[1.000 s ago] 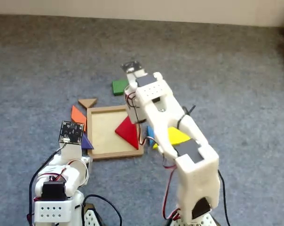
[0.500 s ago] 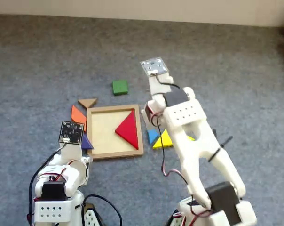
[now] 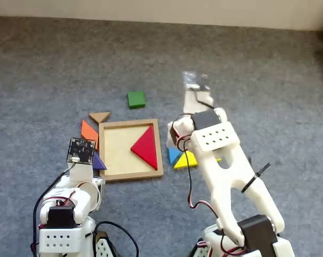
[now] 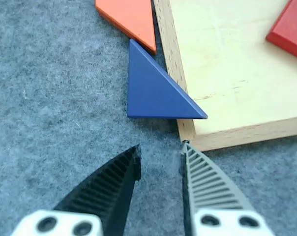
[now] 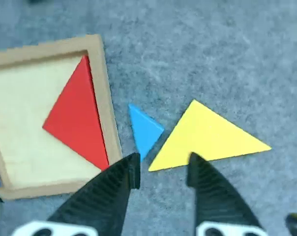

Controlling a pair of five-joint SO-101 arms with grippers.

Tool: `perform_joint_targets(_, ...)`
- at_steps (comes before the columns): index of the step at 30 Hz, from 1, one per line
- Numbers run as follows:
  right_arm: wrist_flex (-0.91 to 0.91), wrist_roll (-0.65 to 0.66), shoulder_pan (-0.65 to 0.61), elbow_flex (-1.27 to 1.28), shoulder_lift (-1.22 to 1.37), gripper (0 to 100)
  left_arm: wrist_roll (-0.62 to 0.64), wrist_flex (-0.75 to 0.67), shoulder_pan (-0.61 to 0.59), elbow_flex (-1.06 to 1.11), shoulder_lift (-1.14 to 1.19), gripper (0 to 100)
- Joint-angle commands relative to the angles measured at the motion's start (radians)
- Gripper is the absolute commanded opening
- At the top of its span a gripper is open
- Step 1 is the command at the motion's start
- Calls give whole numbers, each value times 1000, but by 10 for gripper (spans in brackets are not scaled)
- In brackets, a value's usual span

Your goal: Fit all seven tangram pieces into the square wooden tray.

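- Tray (image 3: pixel 130 174), square and wooden, lies on the grey carpet (image 3: pixel 54 69) in front of the two arms.
- Inside it a red triangle (image 3: pixel 144 147) lies flat, with one long edge along the wall on the right arm's side.
- A dark blue triangle (image 4: pixel 153 91) lies outside the tray, touching its wall on the left arm's side.
- An orange parallelogram (image 4: pixel 129 14) lies just beyond that, along the same wall.
- A tan triangle (image 3: pixel 99 116) sits by the tray's far corner, and a green square (image 3: pixel 136 99) lies farther off, apart from the tray.
- A light blue triangle (image 5: pixel 144 129) and a yellow triangle (image 5: pixel 205 135) lie close together just outside the opposite wall.
- The left gripper (image 4: pixel 160 157) is low over the carpet, jaws parted and holding nothing. Its tips are just short of the dark blue triangle and the tray's near corner.
- The right gripper (image 5: pixel 163 169) hovers above the light blue and yellow triangles, jaws apart and empty.
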Motion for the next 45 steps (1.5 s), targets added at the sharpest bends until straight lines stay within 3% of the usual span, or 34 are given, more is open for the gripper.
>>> perform_joint_targets(1,-74,-281,16,19,-47,334,-5,5,12,21,-54,140)
perform_joint_targets(3,-99,-365,16,24,-47,377,-5,5,12,21,-54,140)
perform_joint_targets(10,-182,-528,25,30,-18,380,-5,5,12,21,-54,140)
perform_joint_targets(19,-133,-537,107,-122,306,380,-5,5,12,21,-54,140)
perform_joint_targets(22,-110,-598,108,-186,369,380,-5,5,12,21,-54,140)
perform_joint_targets(45,-113,-646,173,-285,549,379,-5,5,13,21,-54,140)
